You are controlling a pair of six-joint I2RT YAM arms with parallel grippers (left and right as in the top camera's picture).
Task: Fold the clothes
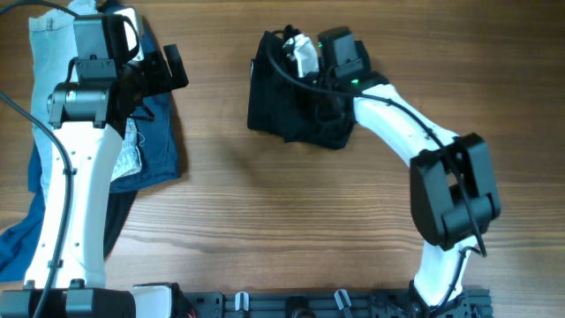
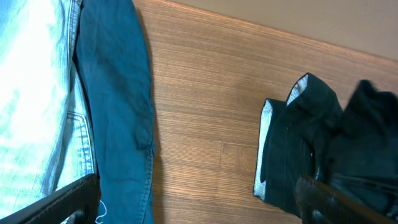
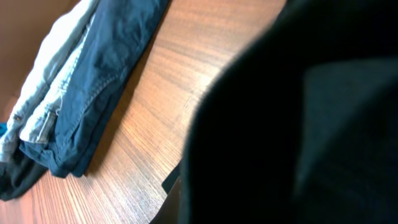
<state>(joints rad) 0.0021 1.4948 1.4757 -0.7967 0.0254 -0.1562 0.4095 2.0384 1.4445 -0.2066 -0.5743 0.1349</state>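
Observation:
A black garment (image 1: 291,110) lies bunched on the wooden table at top centre; it also shows in the left wrist view (image 2: 311,143). My right gripper (image 1: 297,55) is over its middle, and black cloth (image 3: 298,124) fills the right part of the right wrist view and hides the jaws. A pile of clothes lies at the left, with dark blue jeans (image 1: 159,146) (image 2: 118,93) (image 3: 106,68) and light denim (image 1: 48,53) (image 2: 31,93). My left gripper (image 1: 168,69) (image 2: 199,202) hovers open and empty at the pile's right edge.
More blue and dark cloth (image 1: 22,238) trails down the pile toward the front left. Bare wood (image 1: 282,221) lies between the pile and the black garment. The arm bases stand on a rail (image 1: 300,305) at the front edge.

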